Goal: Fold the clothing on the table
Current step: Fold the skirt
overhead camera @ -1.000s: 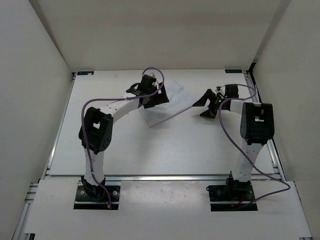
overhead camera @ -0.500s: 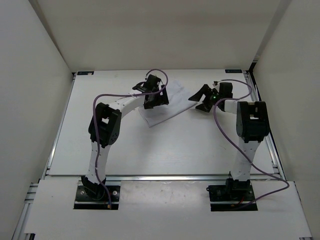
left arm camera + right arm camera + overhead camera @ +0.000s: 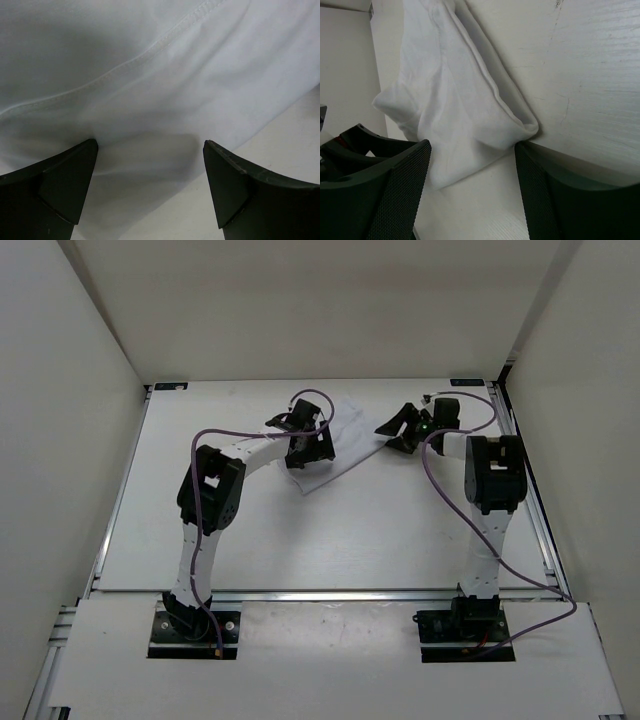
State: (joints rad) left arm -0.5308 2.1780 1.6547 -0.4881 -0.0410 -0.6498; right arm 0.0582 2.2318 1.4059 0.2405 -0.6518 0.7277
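Open table nearside; far clothing between left pincer and right pincer.

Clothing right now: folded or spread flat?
Partly folded and rumpled: the clothing has a doubled-over rounded edge in the right wrist view, not flat.

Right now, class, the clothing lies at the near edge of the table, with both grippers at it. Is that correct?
No. The top external view shows the clothing toward the far edge of the table, not the near one. The left gripper and right gripper are both at it.
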